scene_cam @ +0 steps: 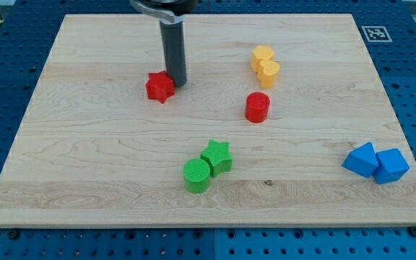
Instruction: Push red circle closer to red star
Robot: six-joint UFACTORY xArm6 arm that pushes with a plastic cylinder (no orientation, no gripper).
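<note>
My tip, a bare rod with no fingers to open or close, touches the red star toward the board's top edge, so swinging to the red circle could nudge the star away.

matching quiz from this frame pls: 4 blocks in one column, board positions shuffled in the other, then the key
Things:
1. red star
2. red circle
3. green circle
4. yellow blocks

Places:
A. toward the view's top, right of centre, two touching
B. near the view's bottom centre, touching the green star
C. right beside my tip, on its left in the view
D. mid-board, just below the yellow pair

Pairs: 1-C, 2-D, 3-B, 4-A
</note>
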